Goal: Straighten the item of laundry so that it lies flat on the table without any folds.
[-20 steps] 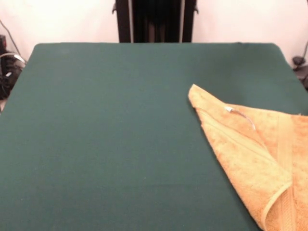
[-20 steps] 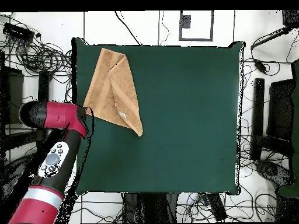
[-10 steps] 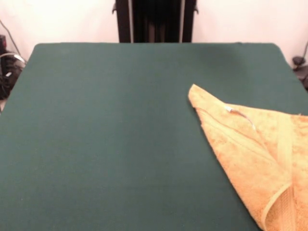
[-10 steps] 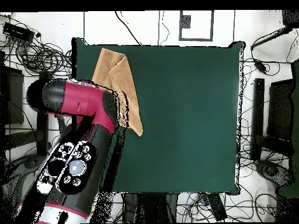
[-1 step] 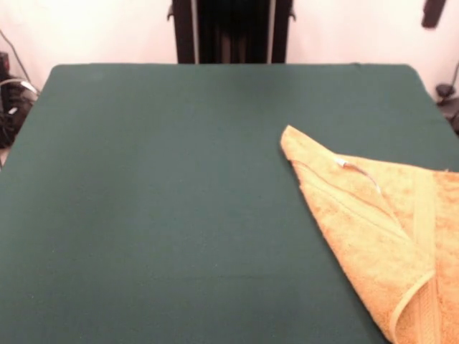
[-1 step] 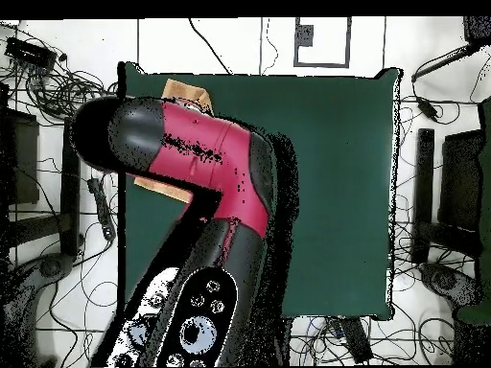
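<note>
The item of laundry [image 5: 380, 229], a golden-orange towel, lies folded into a rough triangle on the right of the green table [image 5: 158, 186]. One corner points toward the table's middle, and a small tag [image 5: 344, 164] sits on its upper layer. It runs off the picture's right and bottom edges. A dark tip of my gripper [image 5: 432, 12] shows at the top right edge, well above and behind the towel. In the overhead view my red and black arm [image 6: 211, 163] covers most of the towel [image 6: 188, 93], leaving only slivers visible, and hides the gripper.
A black pedestal frame [image 5: 233, 32] stands behind the table's far edge. Cables [image 6: 58, 86] and black stands [image 6: 427, 192] lie on the floor around the table [image 6: 326, 172]. More cables [image 5: 11, 100] sit off the table's left side.
My arm has swung in over the table and now covers most of the towel in the overhead view. A dark gripper tip has appeared at the front view's top right. The towel has not moved.
</note>
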Action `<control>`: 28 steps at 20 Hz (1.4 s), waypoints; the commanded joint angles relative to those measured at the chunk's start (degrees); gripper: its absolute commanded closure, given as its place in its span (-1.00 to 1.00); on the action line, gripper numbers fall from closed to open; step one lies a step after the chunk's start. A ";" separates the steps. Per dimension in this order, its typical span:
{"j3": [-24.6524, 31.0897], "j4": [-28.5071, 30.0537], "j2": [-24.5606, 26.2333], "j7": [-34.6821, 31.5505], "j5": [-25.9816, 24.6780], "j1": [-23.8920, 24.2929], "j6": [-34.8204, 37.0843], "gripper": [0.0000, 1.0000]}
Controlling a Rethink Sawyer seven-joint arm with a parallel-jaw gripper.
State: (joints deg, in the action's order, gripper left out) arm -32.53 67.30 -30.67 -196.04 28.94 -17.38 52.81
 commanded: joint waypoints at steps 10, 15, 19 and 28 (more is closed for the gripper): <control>6.72 5.52 12.02 -7.25 -1.79 -5.15 -8.91 -1.00; 7.42 4.85 11.96 -2.15 -2.98 -3.93 -8.11 -1.00; 7.90 6.36 10.78 3.61 -5.45 -2.03 -8.94 -1.00; 9.00 8.54 8.93 9.79 -11.91 2.58 -11.76 -1.00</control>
State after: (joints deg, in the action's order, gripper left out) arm -31.77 68.20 -21.55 -196.04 20.55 -16.90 43.94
